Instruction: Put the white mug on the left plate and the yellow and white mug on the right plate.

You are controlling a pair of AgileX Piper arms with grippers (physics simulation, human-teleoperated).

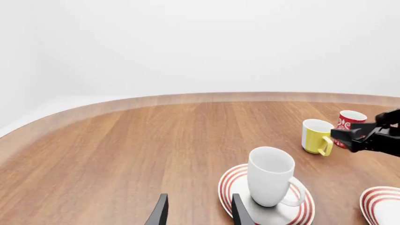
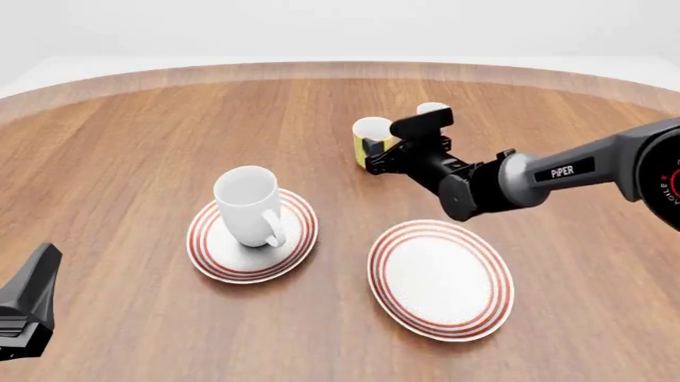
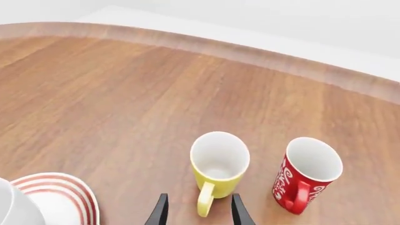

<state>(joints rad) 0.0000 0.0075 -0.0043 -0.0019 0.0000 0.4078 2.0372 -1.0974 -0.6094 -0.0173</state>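
The white mug (image 2: 248, 205) stands upright on the left plate (image 2: 212, 255), its handle toward the near right. The right plate (image 2: 441, 278) lies bare beside it. Farther back, the yellow and white mug (image 2: 369, 137) stands upright on the table. My right gripper (image 2: 384, 157) is open at this mug's near side. In the right wrist view the yellow handle (image 3: 205, 204) sits between the spread fingers of the right gripper (image 3: 197, 213). My left gripper (image 1: 198, 213) is open and holds nothing, drawn back from the white mug (image 1: 270, 176).
A red mug with white swirls (image 3: 305, 178) stands just right of the yellow one, close to the right gripper. The left arm's dark end (image 2: 27, 310) sits at the near left table edge. The wooden table's curved far rim (image 2: 318, 70) runs across the back.
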